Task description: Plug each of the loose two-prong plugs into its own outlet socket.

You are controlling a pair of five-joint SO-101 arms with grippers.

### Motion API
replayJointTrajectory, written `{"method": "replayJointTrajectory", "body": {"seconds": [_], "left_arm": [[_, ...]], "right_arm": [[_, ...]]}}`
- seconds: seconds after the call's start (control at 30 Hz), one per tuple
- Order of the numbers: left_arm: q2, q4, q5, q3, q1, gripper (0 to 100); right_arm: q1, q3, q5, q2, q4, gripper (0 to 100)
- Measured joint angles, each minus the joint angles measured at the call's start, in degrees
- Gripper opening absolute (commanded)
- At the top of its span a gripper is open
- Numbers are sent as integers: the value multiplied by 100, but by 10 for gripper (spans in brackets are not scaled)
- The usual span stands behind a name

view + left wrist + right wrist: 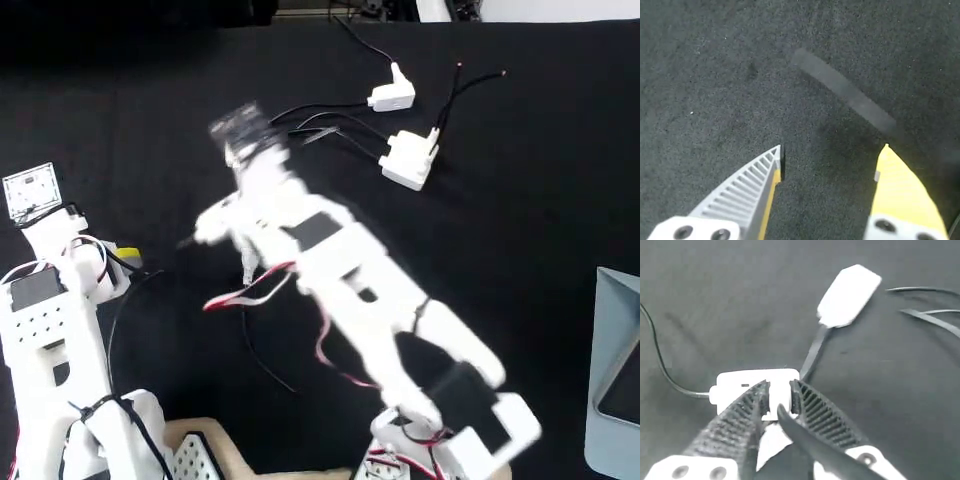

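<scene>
Nearest you, the left gripper [832,150] hangs over bare black cloth [715,75] at the table's near left. Its jaws are wide apart with nothing between them, and it is well apart from the work, so count it out for this move. The right gripper [779,385] is much the nearer arm, stretched out toward mid-table. White shows at its front, and it has closed on a plug. Just ahead of it sits a white block [740,382], long axis crosswise to your line of reach, with a thin wire [670,380] leaving one end. Farther on, slanting away, lies a second white piece [849,295], joined back toward the block by a flat dark cord [812,350]. Which is plug and which is socket does not read. From above, both pieces are mostly hidden by the right gripper; two other white pieces lie close together toward the far right, with loose wires [320,130] trailing back toward the arm — judge those the snag risk. Open cloth lies all round them, and the grey tray [615,370] at the right edge is well apart.
</scene>
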Motion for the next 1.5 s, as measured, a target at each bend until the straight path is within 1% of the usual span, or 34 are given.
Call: {"method": "replayJointTrajectory", "body": {"seconds": [0.13, 0.3, 0.43, 0.53, 0.67, 0.73, 0.8, 0.87, 0.97, 1.07, 1.2, 1.27, 1.33, 1.43, 1.5], "left_arm": [[0, 0, 0, 0, 0, 299], [0, 0, 0, 0, 0, 299], [0, 0, 0, 0, 0, 299], [0, 0, 0, 0, 0, 299], [0, 0, 0, 0, 0, 299], [0, 0, 0, 0, 0, 299], [0, 0, 0, 0, 0, 299], [0, 0, 0, 26, 0, 299], [0, -9, 0, 114, 0, 299], [0, -9, 0, 114, 0, 299], [0, -9, 0, 114, 0, 299], [0, -9, 0, 114, 0, 299], [0, -9, 0, 114, 0, 299], [0, -9, 0, 114, 0, 299], [0, -9, 0, 114, 0, 299]], "right_arm": [[844, -9, -501, -158, 0, 13], [1952, -9, -1327, -123, 0, 15], [2532, -360, -1996, 352, 0, 15], [2892, -721, -2453, 835, 0, 21], [3077, -1187, -2673, 1415, 70, 139], [3068, -1415, -2699, 1495, 369, 163], [3068, -1714, -2699, 1486, 809, 157], [3007, -1960, -2505, 1477, 1266, 151], [2690, -2057, -1820, 1257, 1749, 152], [2215, -2066, -738, 853, 2136, 152], [1415, -1732, 1011, 448, 2549, 152], [1037, -1486, 1565, 404, 2664, 152], [686, -1240, 1758, 404, 2681, 152], [114, -993, 1855, 404, 2681, 149], [-237, -853, 1855, 466, 2523, 119]]}}
